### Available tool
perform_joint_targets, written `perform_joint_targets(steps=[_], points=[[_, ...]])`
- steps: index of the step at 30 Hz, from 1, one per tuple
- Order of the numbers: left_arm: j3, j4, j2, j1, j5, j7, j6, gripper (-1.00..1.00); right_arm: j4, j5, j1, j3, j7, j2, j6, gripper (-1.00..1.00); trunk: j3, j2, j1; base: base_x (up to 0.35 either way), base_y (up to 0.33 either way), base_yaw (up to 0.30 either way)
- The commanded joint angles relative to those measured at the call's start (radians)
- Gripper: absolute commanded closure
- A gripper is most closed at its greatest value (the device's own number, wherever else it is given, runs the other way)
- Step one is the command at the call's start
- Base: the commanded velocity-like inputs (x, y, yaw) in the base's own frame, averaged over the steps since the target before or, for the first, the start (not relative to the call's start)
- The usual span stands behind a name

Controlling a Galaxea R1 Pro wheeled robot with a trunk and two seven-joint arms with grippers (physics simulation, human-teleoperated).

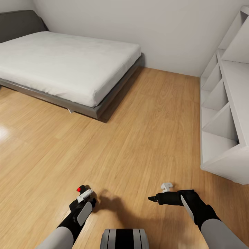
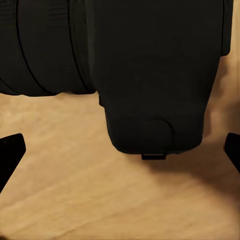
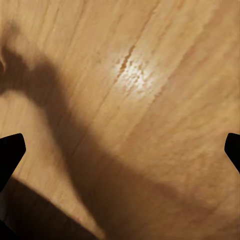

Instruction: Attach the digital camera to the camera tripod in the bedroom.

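The digital camera (image 2: 150, 75) is a black boxy body with its lens barrel to one side, resting on the wood floor below my left gripper's (image 2: 120, 160) open fingers. From the head view its red button (image 1: 79, 189) shows at the tip of my left gripper (image 1: 83, 199), low on the left. My right gripper (image 1: 154, 199) hangs low on the right with its fingers pointing left; in its wrist view the right gripper (image 3: 120, 160) is open over bare floor with nothing between the fingertips. The camera tripod is out of view.
This is the bedroom: a grey-framed bed (image 1: 86, 110) with a white mattress (image 1: 62, 62) stands at the back left. White open shelving (image 1: 221, 138) lines the right side. Light wood floor (image 1: 138, 138) stretches between them, and a grey wall (image 1: 155, 31) closes the far side.
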Motion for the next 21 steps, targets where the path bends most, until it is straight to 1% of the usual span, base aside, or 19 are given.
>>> perform_joint_targets(steps=[1, 8, 16, 21], points=[[0.004, -0.004, -0.001, 0.0, 0.002, 0.003, 0.006, -1.0, -0.002, 0.01, 0.0, -0.003, 0.007, 0.0, 0.003, -1.0, -0.001, 0.0, 0.0, 0.0, 0.0, 0.0], [0.001, -0.014, -0.004, 0.0, 0.0, 0.004, 0.013, -1.0, -0.002, 0.01, 0.0, -0.003, 0.008, -0.001, 0.001, -1.0, -0.001, 0.0, 0.0, 0.0, 0.0, 0.0], [-0.002, -0.019, -0.026, -0.001, -0.006, 0.006, 0.016, -1.0, -0.002, 0.01, 0.0, -0.003, 0.008, -0.001, -0.001, -1.0, -0.001, 0.0, 0.0, 0.0, 0.0, 0.0], [-0.003, -0.02, -0.034, -0.001, -0.008, 0.011, 0.016, -1.0, -0.002, 0.01, 0.0, -0.003, 0.008, -0.001, -0.001, -1.0, -0.001, 0.0, 0.0, 0.0, 0.0, 0.0]])
